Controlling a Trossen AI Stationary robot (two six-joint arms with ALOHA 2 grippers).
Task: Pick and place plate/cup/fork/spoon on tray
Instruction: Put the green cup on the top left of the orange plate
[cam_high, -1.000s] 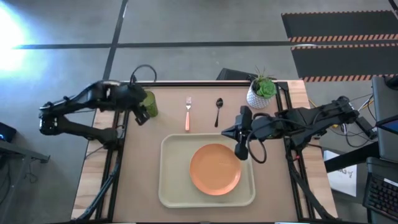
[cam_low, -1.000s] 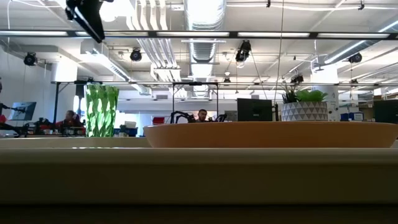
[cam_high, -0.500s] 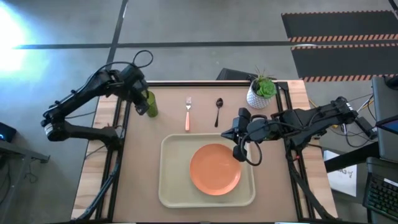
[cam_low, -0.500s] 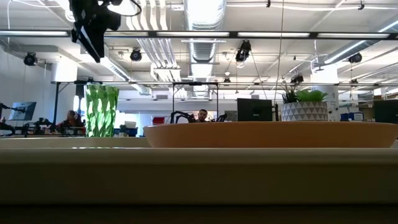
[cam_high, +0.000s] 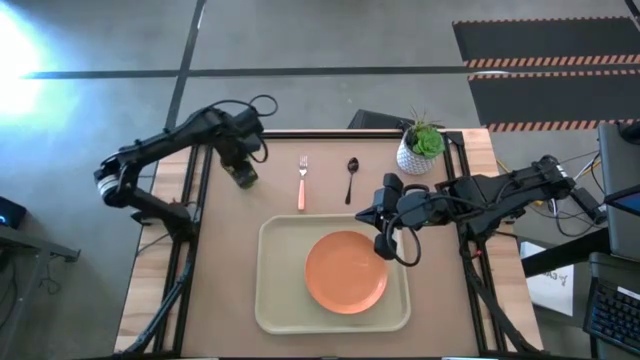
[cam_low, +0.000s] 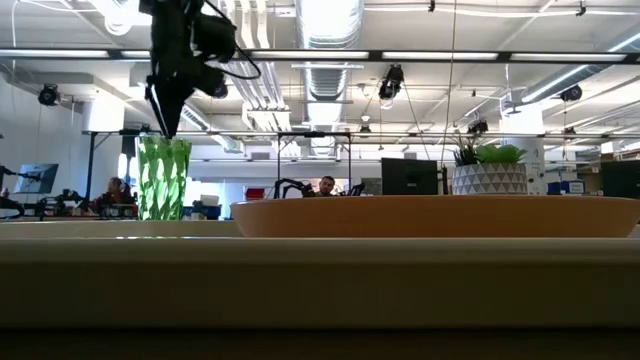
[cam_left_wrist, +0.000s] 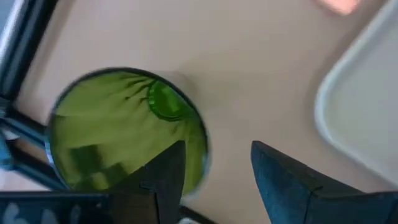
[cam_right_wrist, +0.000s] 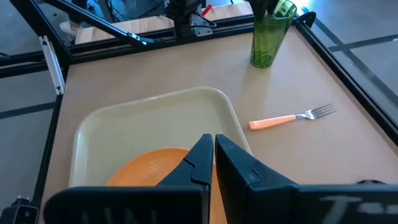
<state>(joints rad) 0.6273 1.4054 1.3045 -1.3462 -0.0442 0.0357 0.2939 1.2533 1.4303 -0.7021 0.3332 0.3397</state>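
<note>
High view shows only the round orange plate (cam_high: 346, 271) on the cream rectangular tray (cam_high: 275, 285); my left gripper (cam_high: 243, 172), fingers spread, hovers over the olive-green tumbler cup (cam_left_wrist: 124, 127), while my right gripper (cam_high: 388, 243), clenched and empty, waits over the tray's edge.

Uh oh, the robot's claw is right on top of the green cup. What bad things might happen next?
The left gripper hangs open above the small olive-green tumbler, with one finger over its rim. Coming down, that finger might knock the rim and tip the cup over.

If it tips sideways, it may roll into the orange-handled fork lying nearby on the brown table.

The right gripper waits shut over the tray's edge, so carrying the cup to the pale tray could crowd it.
</note>
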